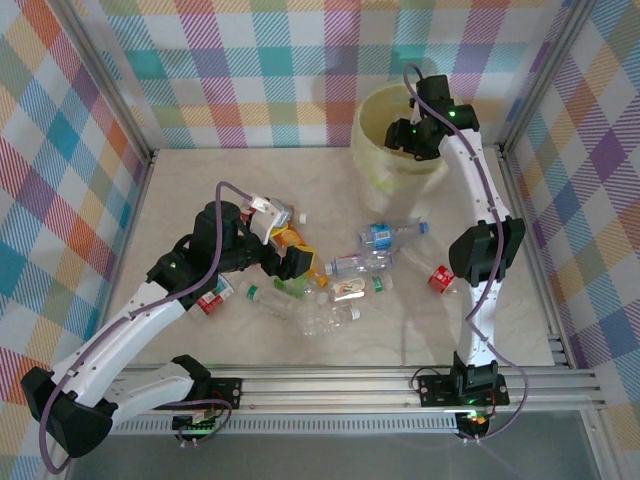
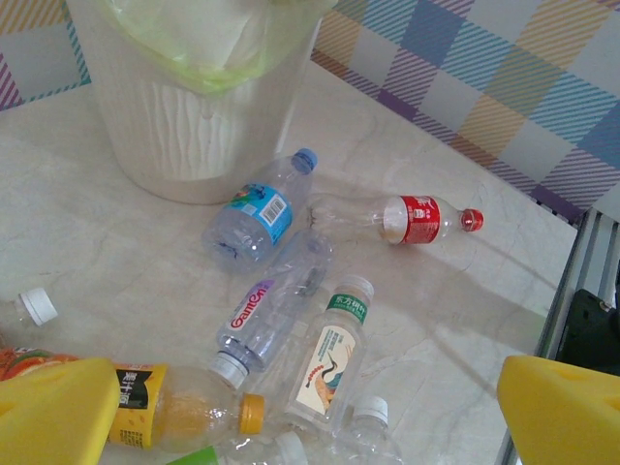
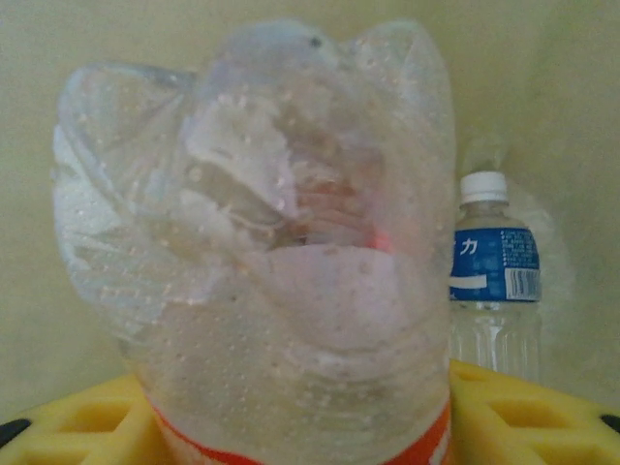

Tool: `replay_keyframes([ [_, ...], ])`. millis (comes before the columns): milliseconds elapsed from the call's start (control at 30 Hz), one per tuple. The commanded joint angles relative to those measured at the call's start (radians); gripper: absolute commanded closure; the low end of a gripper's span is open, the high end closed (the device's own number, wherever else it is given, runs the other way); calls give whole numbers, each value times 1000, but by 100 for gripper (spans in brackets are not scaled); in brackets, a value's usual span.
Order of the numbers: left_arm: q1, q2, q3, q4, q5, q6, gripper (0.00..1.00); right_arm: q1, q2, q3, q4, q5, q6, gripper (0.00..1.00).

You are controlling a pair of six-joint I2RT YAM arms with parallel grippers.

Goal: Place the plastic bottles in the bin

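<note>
My right gripper (image 1: 412,135) hangs over the mouth of the pale-yellow bin (image 1: 372,112), its yellow fingers (image 3: 542,412) opening around a crushed clear bottle (image 3: 281,252) with an orange band. Inside the bin (image 3: 58,48) stands a blue-labelled bottle (image 3: 492,266). My left gripper (image 1: 290,255) hovers open above the pile of plastic bottles in the middle of the table, nothing between its fingers (image 2: 58,412). Below it lie a blue-labelled bottle (image 2: 254,211), a red-labelled one (image 2: 412,220), a clear Ganten bottle (image 2: 266,315), a green-collared one (image 2: 329,363) and an orange-capped one (image 2: 184,407).
A green liner (image 2: 208,39) hangs over the rim of the bin (image 2: 174,126). Checked walls close the table at the back and sides. A metal rail (image 1: 400,385) runs along the near edge. A white-capped bottle lies beside the pile.
</note>
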Motion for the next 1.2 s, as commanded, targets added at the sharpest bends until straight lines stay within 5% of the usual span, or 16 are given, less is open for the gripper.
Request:
replay_keyframes([
  [0,-11,-2,38,-19,-9,9,0,-3,18,60,-68,-39,-9,39],
  [600,-11,-5,40,-17,2,1,0,-3,-10,144,-97,-93,-2,26],
  [967,-11,-16,40,-12,10,-8,0,1,-121,133,27,-127,-24,25],
  [1167,-11,-32,37,-12,-2,-2,0,40,-255,-18,168,-129,-81,24],
])
